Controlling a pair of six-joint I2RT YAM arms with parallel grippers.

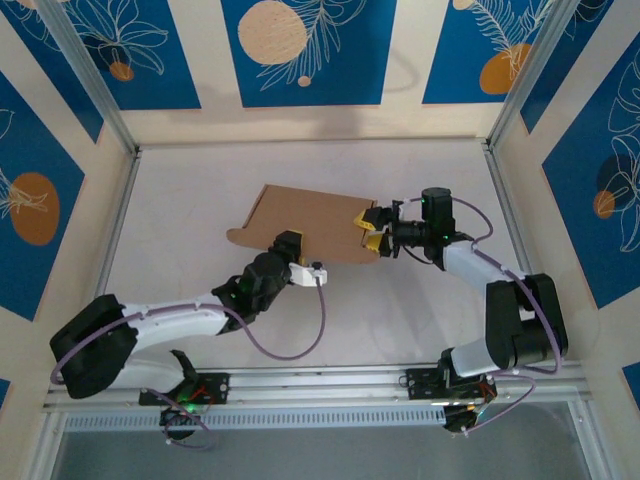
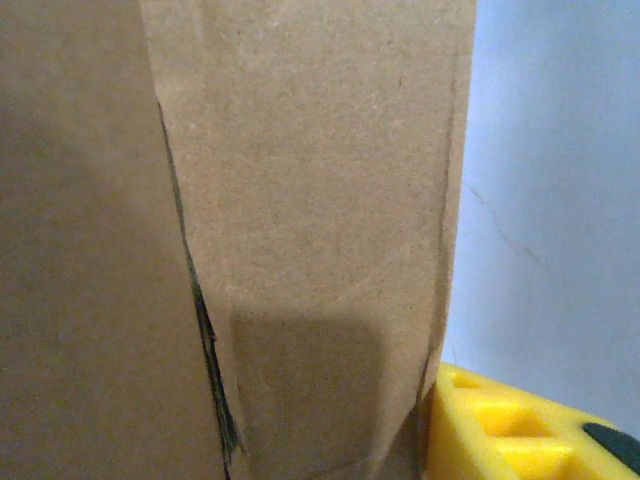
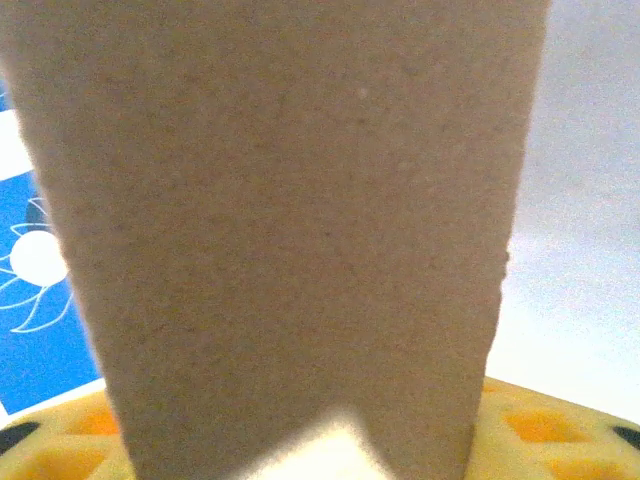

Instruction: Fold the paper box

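Observation:
The brown paper box (image 1: 300, 220) is held up above the middle of the white table. My left gripper (image 1: 289, 246) rests over its near edge. In the left wrist view creased cardboard panels (image 2: 300, 200) cover most of the frame, and one yellow finger (image 2: 500, 430) shows well off to the lower right, so the jaws stand apart. My right gripper (image 1: 367, 231) is at the box's right edge, open. In the right wrist view a cardboard flap (image 3: 300, 200) stands between the spread yellow fingers (image 3: 560, 435).
The white table (image 1: 180, 200) is walled in by blue-and-cream patterned panels and aluminium posts (image 1: 95, 80). A purple cable (image 1: 322, 320) loops from the left arm. There is free table surface left of and behind the box.

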